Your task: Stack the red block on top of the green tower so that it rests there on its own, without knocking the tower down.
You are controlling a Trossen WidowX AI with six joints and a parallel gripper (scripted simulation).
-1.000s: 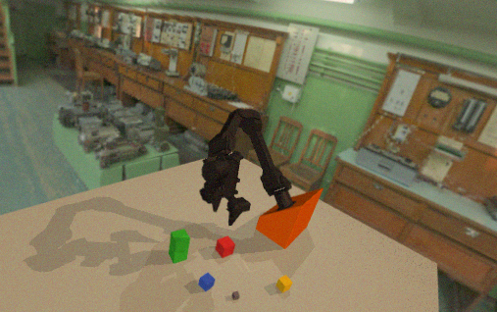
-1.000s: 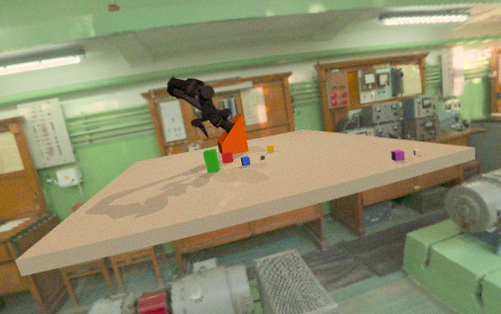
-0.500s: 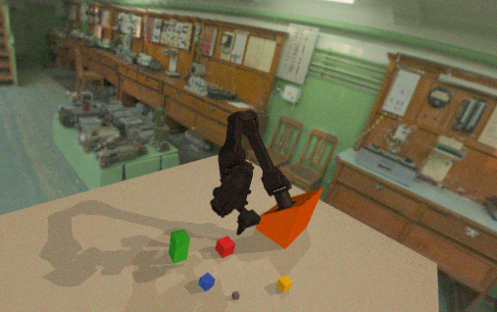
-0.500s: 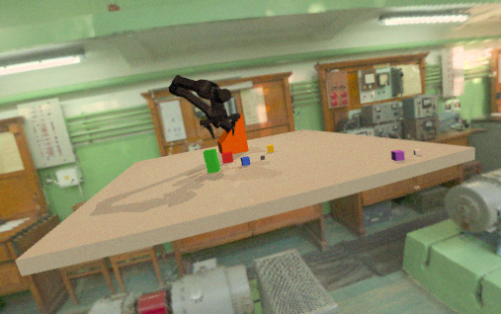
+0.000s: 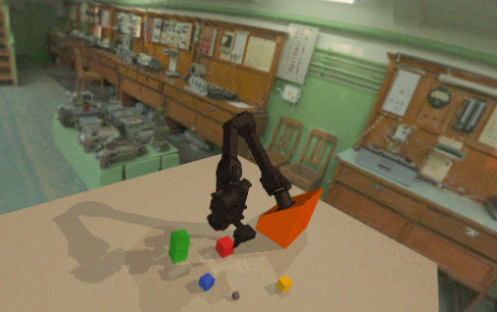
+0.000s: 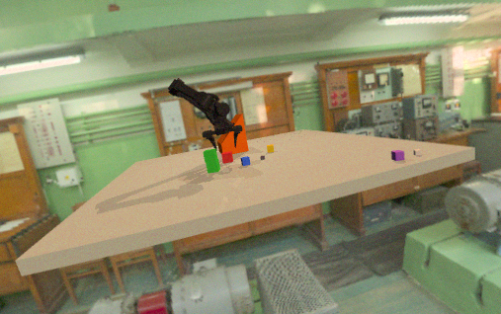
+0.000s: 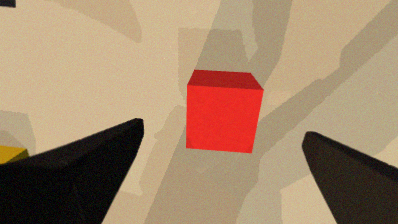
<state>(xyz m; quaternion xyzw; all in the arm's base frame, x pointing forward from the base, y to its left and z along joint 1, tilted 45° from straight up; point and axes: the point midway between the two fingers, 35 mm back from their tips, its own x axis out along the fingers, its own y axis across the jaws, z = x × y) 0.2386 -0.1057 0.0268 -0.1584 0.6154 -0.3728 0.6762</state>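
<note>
The gripper [image 7: 220, 165] hangs wide open and holding nothing (fingers well apart) directly above the red block [image 7: 223, 111], green tower [image 5: 178, 245] just to the left.

The dark arm is rising from its base at the far side of the bench [image 5: 364, 275], folding at a high elbow and reaching back down toward the near side. Its wrist is pointing steeply downward. The hand [image 5: 233, 235] is hovering low over the bench with its two fingers spread wide apart, gripping nothing.
</note>
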